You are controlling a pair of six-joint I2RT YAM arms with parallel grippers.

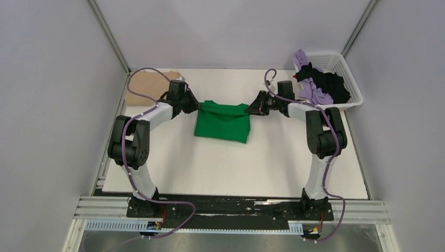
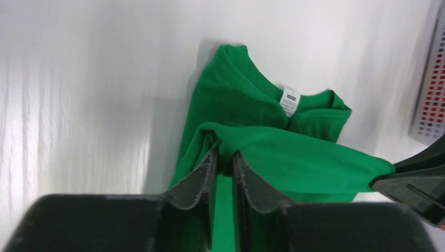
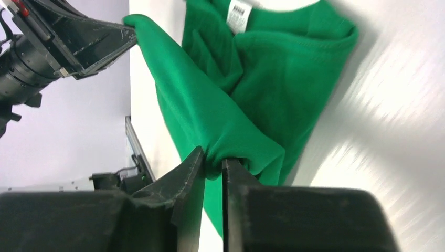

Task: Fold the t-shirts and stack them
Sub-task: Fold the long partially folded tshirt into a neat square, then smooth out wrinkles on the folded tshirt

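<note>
I am pinching the two ends of the green t-shirt's lifted edge, the left gripper (image 1: 197,106) and right gripper (image 1: 251,109) each clamping cloth. I am holding that edge taut above the table (image 1: 236,168), mid-way across, so the fold should land straight.

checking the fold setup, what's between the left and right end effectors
The green t-shirt: its lifted edge stretches between the left end effector and the right end effector, each shut on it. The top view shows this; both wrist views agree.
</note>
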